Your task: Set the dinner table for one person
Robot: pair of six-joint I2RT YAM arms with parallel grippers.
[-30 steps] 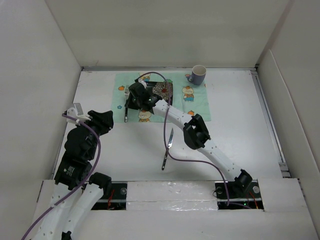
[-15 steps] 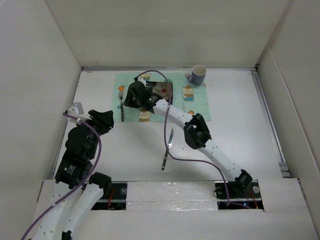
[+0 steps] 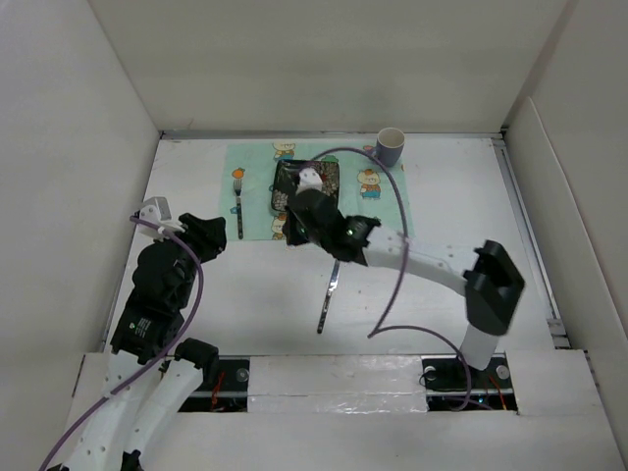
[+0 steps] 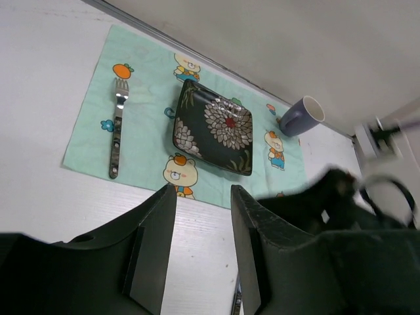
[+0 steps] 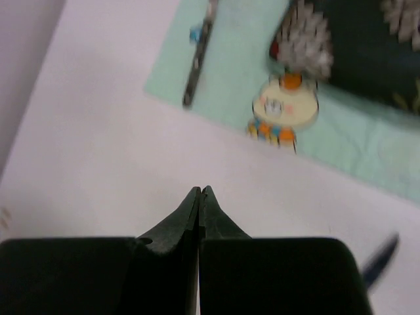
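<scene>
The white dinner table carries a mint-green cartoon mat. A fork lies on the mat's left side, beside a dark flowered square plate. A grey-blue mug stands at the mat's far right corner. A knife lies on the bare table in front of the mat. My right gripper is shut and empty over the mat's front edge, partly hiding the plate; its wrist view shows the fork ahead. My left gripper is open and empty, left of the mat.
White walls enclose the table on three sides. The right arm's elbow stands out over the table's right half, and its purple cable loops above the knife. In the left wrist view the right arm blocks the lower right.
The right gripper has let go of the fork on the mat's left side, shut, and drawn back toward the front. Its elbow has swung out to the right. The left arm has barely moved.
</scene>
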